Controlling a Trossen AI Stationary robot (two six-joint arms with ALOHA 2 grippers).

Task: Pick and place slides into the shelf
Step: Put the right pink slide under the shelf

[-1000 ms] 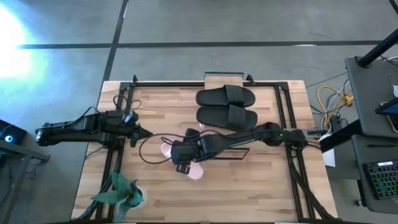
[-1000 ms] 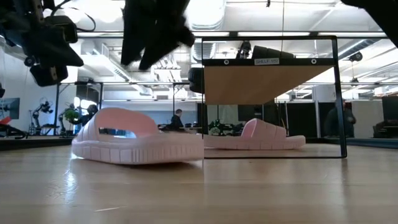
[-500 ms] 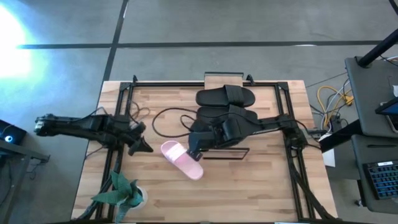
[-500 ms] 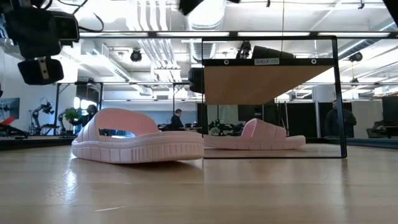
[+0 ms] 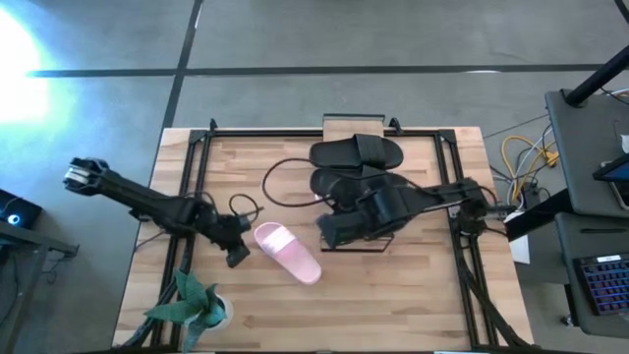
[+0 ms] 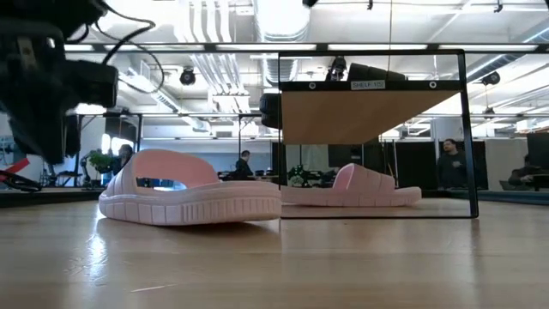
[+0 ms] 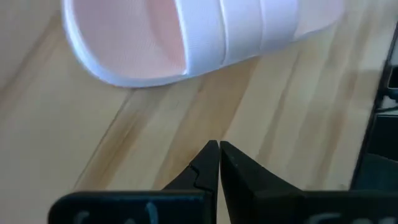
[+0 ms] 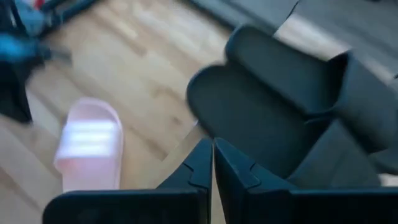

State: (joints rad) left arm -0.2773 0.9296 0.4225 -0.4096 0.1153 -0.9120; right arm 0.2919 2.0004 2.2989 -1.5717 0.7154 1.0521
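One pink slide [image 5: 287, 252] lies sole down on the table, left of the shelf [image 6: 374, 110]. A second pink slide [image 6: 375, 187] rests under the shelf's plank. Two black slides [image 5: 356, 153] [image 5: 346, 183] lie on the plank top. My left gripper [image 5: 237, 256] is shut and hovers just left of the loose pink slide [image 7: 205, 37], with bare wood between them. My right gripper [image 8: 212, 148] is shut and empty. It hangs above the shelf's near edge [image 5: 330, 228], beside the nearer black slide [image 8: 261, 118].
A green toy plant [image 5: 193, 305] stands at the table's near left corner. A black cable [image 5: 280, 187] loops over the middle of the table. Dark frame rails [image 5: 189, 197] run along the table's sides. Bare wood lies near the front edge [image 5: 373, 305].
My right gripper has left the spot over the loose pink slide and gone toward the table's right, ending above the shelf's near edge. My left gripper has moved toward the near edge and the right, close to the pink slide. The pink slide has stayed put.
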